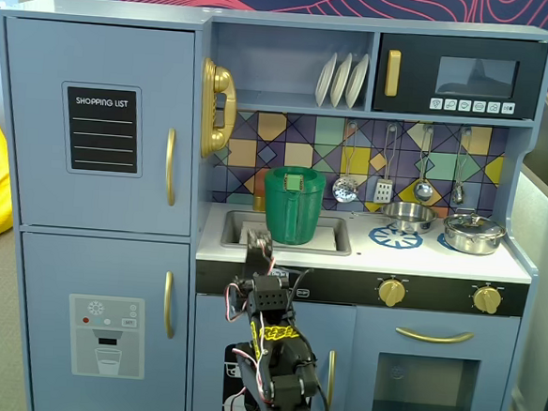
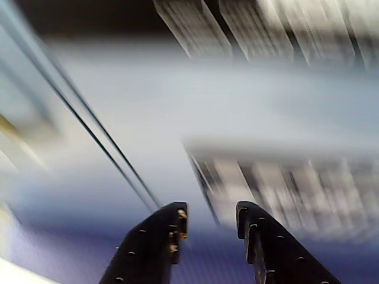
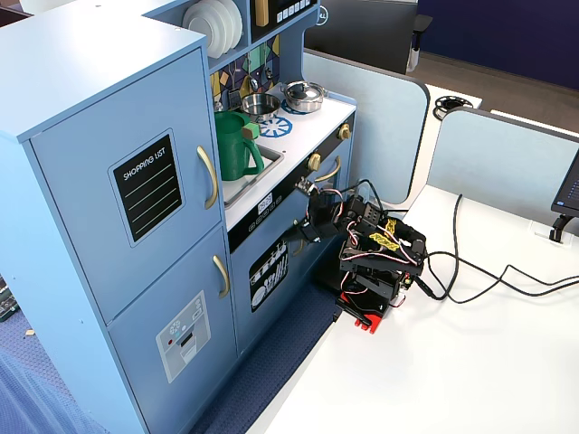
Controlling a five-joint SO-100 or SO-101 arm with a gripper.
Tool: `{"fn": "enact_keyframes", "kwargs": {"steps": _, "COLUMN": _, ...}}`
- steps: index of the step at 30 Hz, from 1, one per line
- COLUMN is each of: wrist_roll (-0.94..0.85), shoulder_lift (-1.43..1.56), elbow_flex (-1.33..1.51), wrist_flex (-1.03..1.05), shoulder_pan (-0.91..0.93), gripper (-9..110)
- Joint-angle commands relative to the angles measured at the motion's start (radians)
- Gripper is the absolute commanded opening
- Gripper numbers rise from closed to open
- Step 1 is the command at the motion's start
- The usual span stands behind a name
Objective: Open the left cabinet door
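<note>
The left cabinet door (image 1: 101, 128) is the upper blue-grey fridge door with the black "SHOPPING LIST" panel (image 1: 101, 129) and a vertical gold handle (image 1: 170, 167). It is closed in both fixed views, and shows again at the left of the side-on one (image 3: 136, 203) with its handle (image 3: 209, 177). My gripper (image 1: 257, 245) sits in front of the counter edge below the sink, well right of and lower than that handle, and shows there in a fixed view (image 3: 308, 206). In the blurred wrist view the gripper (image 2: 210, 211) is open and empty, and the door is not recognisable.
A green pitcher (image 1: 293, 205) stands in the sink. Below the task door is the dispenser door (image 1: 105, 335). Pots (image 1: 472, 232) sit on the stove and a gold phone (image 1: 217, 107) hangs by the fridge. Cables (image 3: 488, 271) trail across the white table (image 3: 434, 362) behind the arm base.
</note>
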Motion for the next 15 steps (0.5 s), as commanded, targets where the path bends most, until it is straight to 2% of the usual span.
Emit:
{"fn": "enact_keyframes", "kwargs": {"steps": 1, "wrist_roll": -0.037, "shoulder_lift": -0.04, "elbow_flex": -0.143, "wrist_flex": -0.206, "shoulder_pan": -0.107, "gripper": 6}}
{"fn": "enact_keyframes", "kwargs": {"steps": 6, "wrist_roll": -0.071, "shoulder_lift": -0.161, "elbow_flex": -0.256, "wrist_flex": -0.5, "shoulder_pan": -0.218, "gripper": 10}}
{"fn": "enact_keyframes", "kwargs": {"steps": 12, "wrist_roll": -0.098, "shoulder_lift": -0.328, "elbow_flex": -0.397, "wrist_flex": -0.687, "shoulder_pan": -0.284, "gripper": 15}}
{"fn": "enact_keyframes", "kwargs": {"steps": 15, "wrist_roll": -0.106, "shoulder_lift": -0.38, "elbow_flex": -0.44, "wrist_flex": -0.715, "shoulder_pan": -0.298, "gripper": 18}}
